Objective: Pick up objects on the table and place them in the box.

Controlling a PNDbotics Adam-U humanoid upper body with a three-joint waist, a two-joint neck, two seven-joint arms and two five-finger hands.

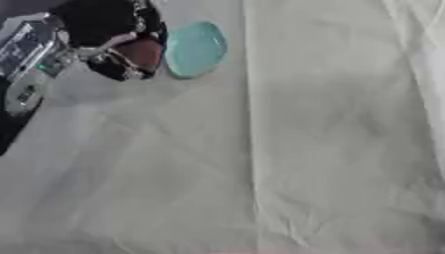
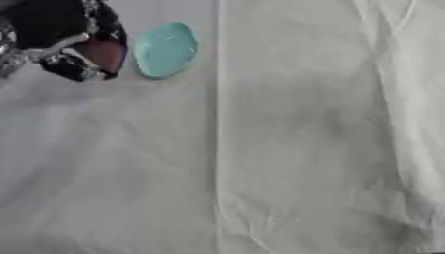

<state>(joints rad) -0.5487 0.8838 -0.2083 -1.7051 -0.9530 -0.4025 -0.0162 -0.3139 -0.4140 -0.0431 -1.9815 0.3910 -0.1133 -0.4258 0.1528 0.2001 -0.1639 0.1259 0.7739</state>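
Observation:
My left hand comes in from the upper left corner, black with silver joints. Its fingers curl round a small rounded reddish-brown object, held well above the white cloth. Right beside it in view, a flat teal oval object lies on the cloth, below the fingertips and apart from them. How much of the brown object sits behind the fingers I cannot make out. My right hand shows in neither view, and I see no box.
A white wrinkled cloth covers the table, with a long fold running down the middle. The forearm's silver and grey casing lies along the left edge.

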